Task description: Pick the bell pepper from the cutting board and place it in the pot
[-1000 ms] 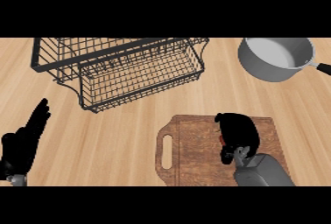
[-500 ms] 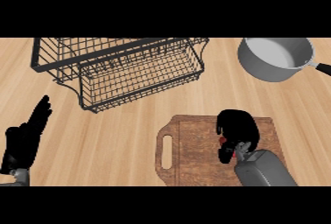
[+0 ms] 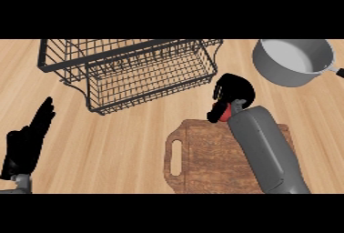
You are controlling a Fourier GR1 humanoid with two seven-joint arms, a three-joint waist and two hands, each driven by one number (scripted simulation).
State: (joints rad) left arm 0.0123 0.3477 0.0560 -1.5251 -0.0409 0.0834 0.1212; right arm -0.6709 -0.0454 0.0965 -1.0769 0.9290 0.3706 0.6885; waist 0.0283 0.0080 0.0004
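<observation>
My right hand (image 3: 232, 91) is curled round the red bell pepper (image 3: 221, 110), of which only a red sliver shows below the fingers. The hand hangs past the far edge of the brown cutting board (image 3: 208, 159), lifted off it, between the board and the wire rack. The grey pot (image 3: 294, 60) stands at the far right, its inside bare, up and to the right of the hand. My left hand (image 3: 28, 141) rests open at the left edge, fingers pointing up, away from everything.
A black wire dish rack (image 3: 134, 68) fills the far left and middle, its right corner close to my right hand. The pot's handle (image 3: 334, 69) runs off the right edge. The wooden counter (image 3: 121, 141) lies bare between the board and my left hand.
My right hand has risen from the middle of the cutting board with the pepper and moved toward the far side, closer to the pot. The left hand has barely shifted.
</observation>
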